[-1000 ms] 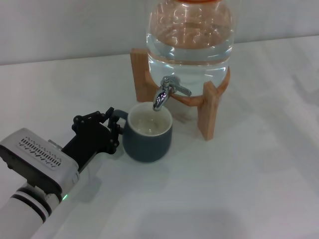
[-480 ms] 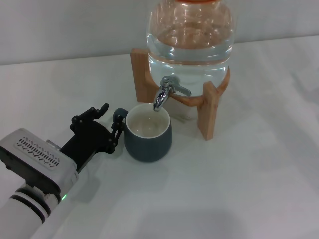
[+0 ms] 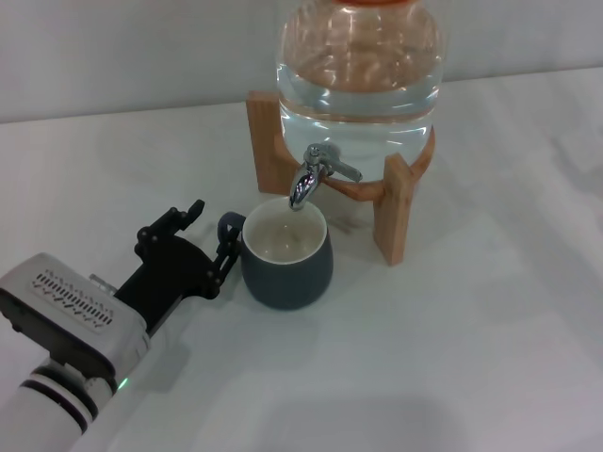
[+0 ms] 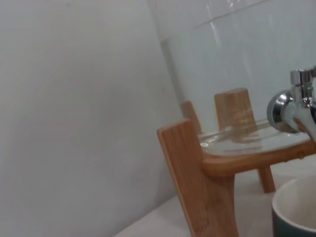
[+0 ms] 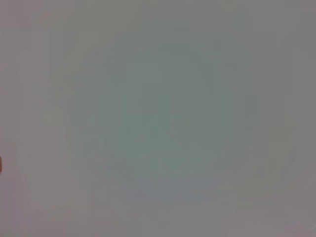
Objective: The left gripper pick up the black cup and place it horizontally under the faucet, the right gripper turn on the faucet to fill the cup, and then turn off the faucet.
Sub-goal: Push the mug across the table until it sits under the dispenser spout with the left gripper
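Note:
The black cup [image 3: 285, 256] stands upright on the white table, its cream inside facing up, right under the spout of the chrome faucet [image 3: 311, 179]. Its loop handle [image 3: 228, 224] points toward my left gripper [image 3: 211, 234]. That gripper is open, with one finger on each side of the handle and no grip on it. In the left wrist view the faucet [image 4: 295, 106] and the cup's rim [image 4: 295, 205] show at the edge. The faucet's lever lies to the side and no water runs. The right gripper is out of view; its wrist view shows only blank grey.
The clear water jar [image 3: 358, 71] sits on a wooden stand [image 3: 396, 212] behind the cup; the stand's leg [image 4: 195, 180] is close in the left wrist view. White table [image 3: 452, 358] lies open to the right and front.
My left gripper was shut on the cup's handle a second ago; its fingers have opened. The cup has shifted slightly right.

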`<state>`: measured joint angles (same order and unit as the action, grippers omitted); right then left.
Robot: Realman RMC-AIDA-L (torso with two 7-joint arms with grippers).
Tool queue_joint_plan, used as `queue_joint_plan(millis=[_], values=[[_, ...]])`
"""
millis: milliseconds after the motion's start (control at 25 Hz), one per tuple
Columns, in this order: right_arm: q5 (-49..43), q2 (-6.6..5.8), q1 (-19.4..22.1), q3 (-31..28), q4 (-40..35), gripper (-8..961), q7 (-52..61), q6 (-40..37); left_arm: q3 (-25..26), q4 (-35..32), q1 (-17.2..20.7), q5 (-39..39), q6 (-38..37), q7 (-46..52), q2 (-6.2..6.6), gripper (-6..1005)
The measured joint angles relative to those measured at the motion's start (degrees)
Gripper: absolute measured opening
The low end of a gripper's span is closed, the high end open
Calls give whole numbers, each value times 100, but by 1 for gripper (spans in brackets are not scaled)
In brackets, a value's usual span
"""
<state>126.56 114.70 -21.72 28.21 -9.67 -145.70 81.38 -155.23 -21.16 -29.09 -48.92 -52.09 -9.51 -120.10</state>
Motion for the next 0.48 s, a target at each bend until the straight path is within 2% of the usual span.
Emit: queue_joint_plan(millis=[480], values=[[0,0,23,94,0,840,36,0,-70,-214,450,11,-20,-236,-11,543]])
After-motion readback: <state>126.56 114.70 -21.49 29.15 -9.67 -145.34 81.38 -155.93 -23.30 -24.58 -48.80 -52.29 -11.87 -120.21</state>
